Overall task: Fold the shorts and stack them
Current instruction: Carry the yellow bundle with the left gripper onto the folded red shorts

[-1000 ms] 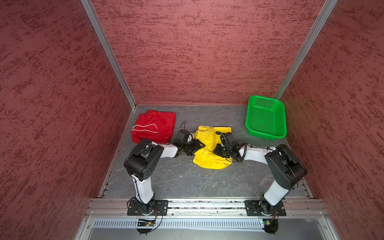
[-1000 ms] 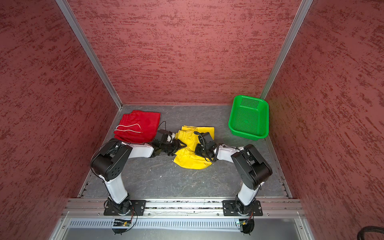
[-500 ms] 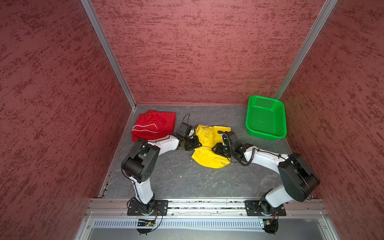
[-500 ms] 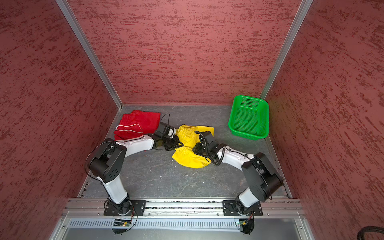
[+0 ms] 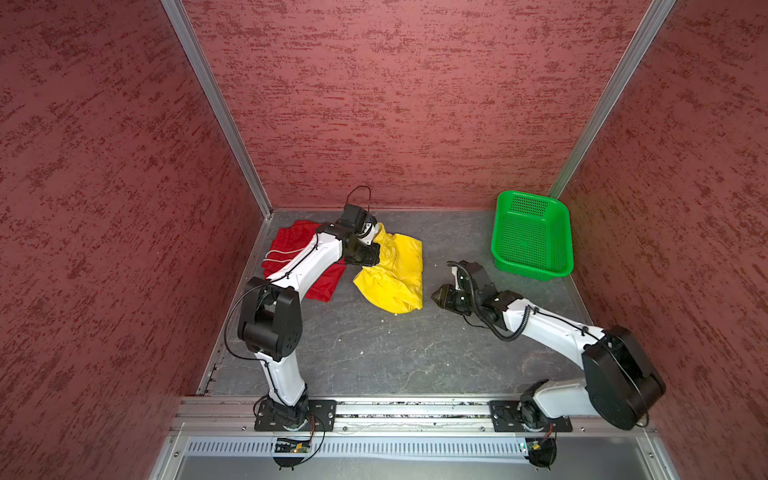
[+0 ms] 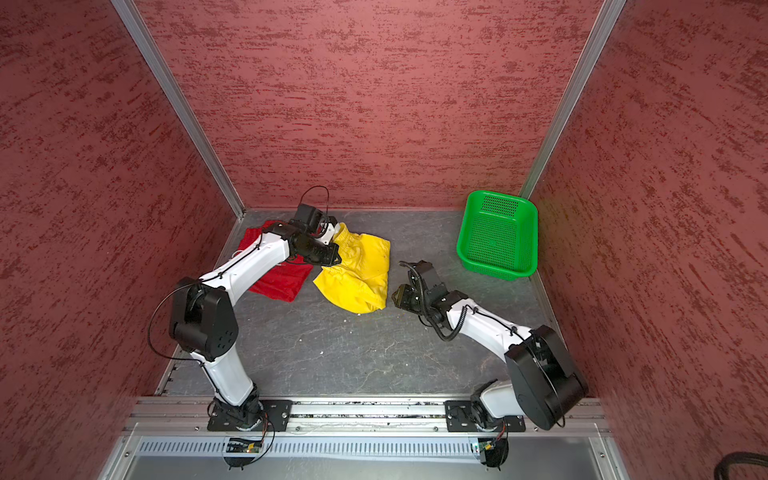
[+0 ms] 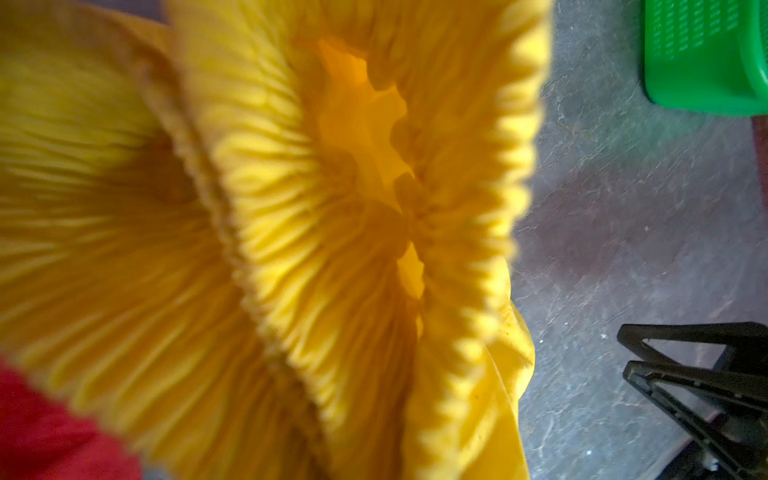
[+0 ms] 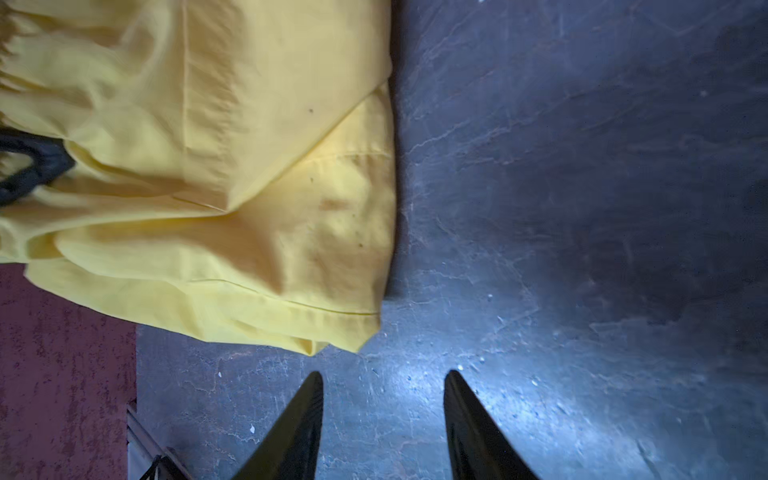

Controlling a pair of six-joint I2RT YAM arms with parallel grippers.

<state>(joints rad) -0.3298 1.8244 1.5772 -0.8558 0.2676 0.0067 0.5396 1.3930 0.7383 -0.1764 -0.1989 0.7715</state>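
The yellow shorts (image 5: 395, 278) (image 6: 357, 282) lie crumpled mid-table, their elastic waistband pulled up at the back left. My left gripper (image 5: 374, 239) (image 6: 336, 237) is shut on that waistband, and the gathered yellow cloth (image 7: 291, 249) fills the left wrist view and hides the fingers. The red shorts (image 5: 326, 282) (image 6: 282, 282) lie flat at the back left, partly under my left arm, with a white drawstring (image 5: 278, 253). My right gripper (image 5: 436, 296) (image 8: 382, 374) stands open over bare table, just short of the yellow hem (image 8: 332, 328), with nothing between its fingers.
A green perforated basket (image 5: 528, 266) (image 6: 494, 266) stands at the back right corner, against the red wall. The grey table (image 5: 374, 353) is walled by red panels on three sides. A metal rail with both arm bases runs along the front.
My left gripper closed on the yellow waistband and dragged it back and left toward the red shorts. My right gripper opened, let go of the yellow cloth and rose.
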